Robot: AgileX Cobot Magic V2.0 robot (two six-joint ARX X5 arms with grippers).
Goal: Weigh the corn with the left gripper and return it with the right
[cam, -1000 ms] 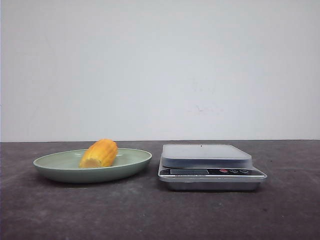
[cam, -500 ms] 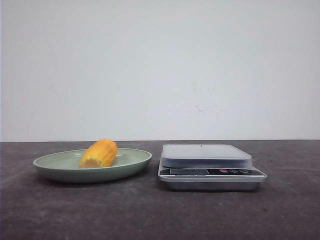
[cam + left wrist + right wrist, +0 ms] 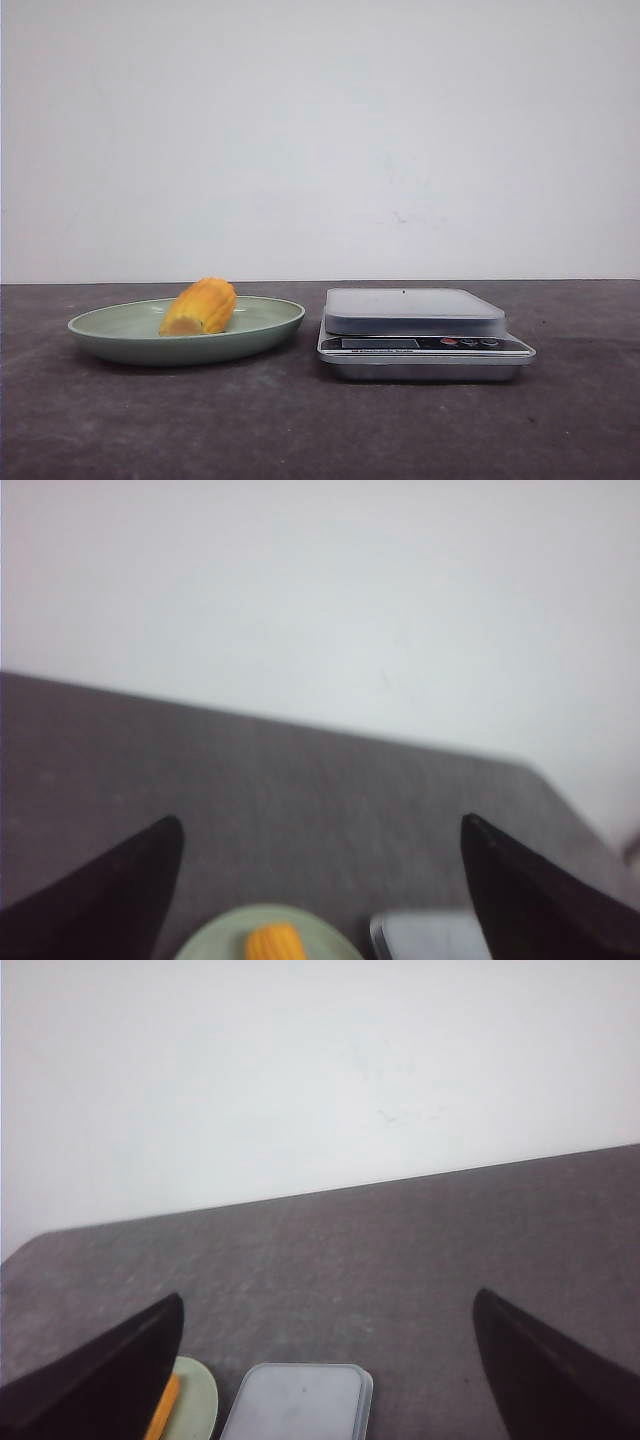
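1. Plainly set on the dark worktop [image 3: 300, 430]: green plate [image 3: 100, 330] beside the scale [image 3: 420, 335], corn [image 3: 199, 307] lying on the plate.
2. Left hand [image 3: 320, 880] and right hand [image 3: 325, 1360] both spread wide, grasping nothing, well off the corn.
3. Likely to roll off the plate if pinched off-centre across the ribbed rows.
4. Shifted a hair rightward against the earlier front view, plate and scale alike; nothing else changed.

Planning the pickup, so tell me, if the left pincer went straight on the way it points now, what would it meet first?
Probably the white wall, above the dark grey tabletop; depth is unclear.
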